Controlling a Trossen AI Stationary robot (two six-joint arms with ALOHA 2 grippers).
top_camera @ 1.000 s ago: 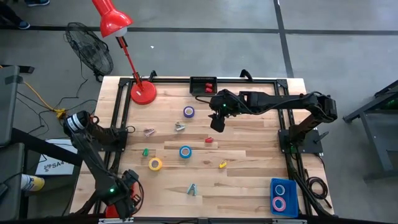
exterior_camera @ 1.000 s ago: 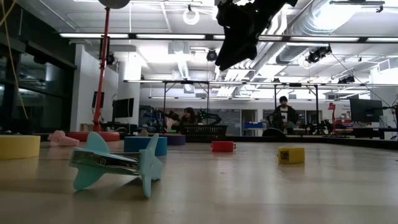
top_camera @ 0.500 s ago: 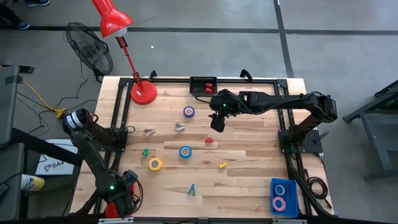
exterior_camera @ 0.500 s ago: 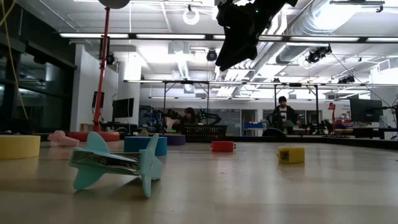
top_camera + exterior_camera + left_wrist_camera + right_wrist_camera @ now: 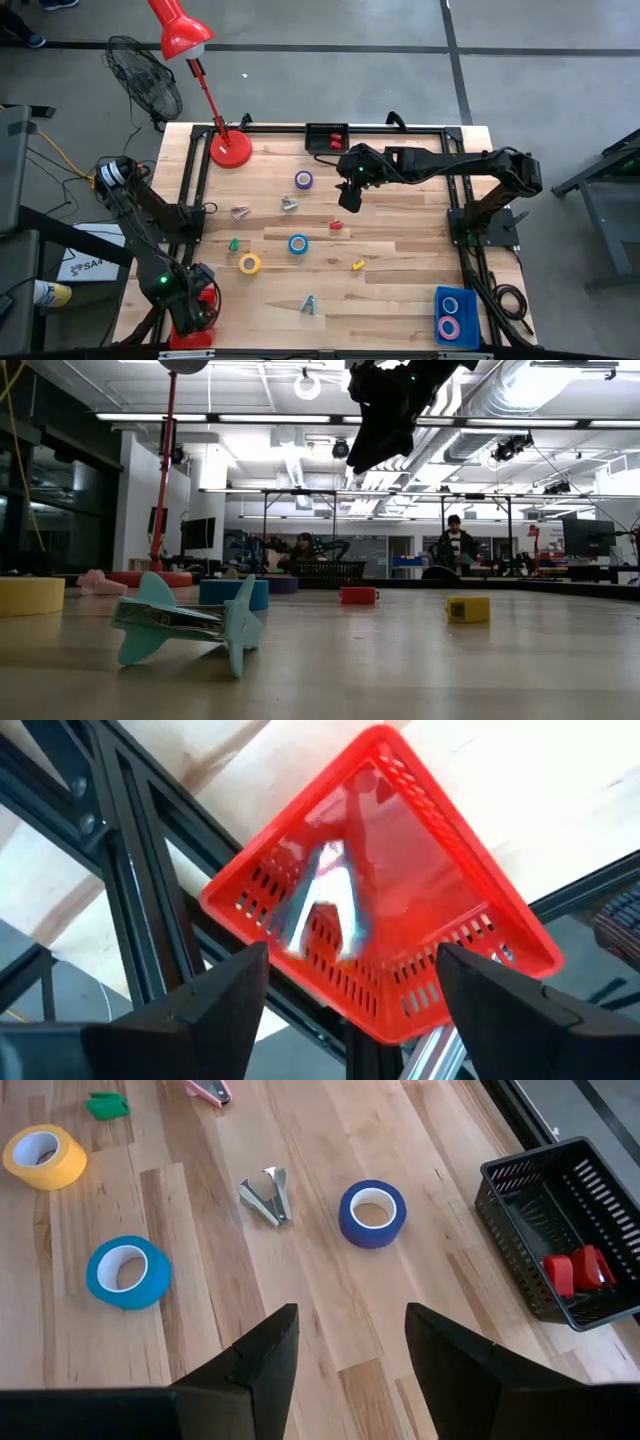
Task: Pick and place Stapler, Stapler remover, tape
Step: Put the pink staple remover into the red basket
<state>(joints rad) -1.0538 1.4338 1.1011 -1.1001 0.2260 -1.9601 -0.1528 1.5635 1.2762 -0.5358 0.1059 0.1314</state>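
Observation:
My left gripper hangs open over a red basket at the table's near left corner; a pale blurred thing shows inside the basket. My right gripper hangs open above the table's far middle. Beyond its fingers lie a purple tape, a blue tape, a yellow tape and a grey stapler remover. Small staplers lie flat: red, yellow, green. A teal stapler remover rests near the front edge.
A black basket holding red staplers stands at the far edge. A blue bin with tape rolls sits at the near right corner. A red lamp's base stands at the far left. A pink remover lies left of centre.
My left gripper has risen and drawn back from the red basket toward the table's left edge, its arm folding upward; more of the basket now shows below it. My right arm has kept still.

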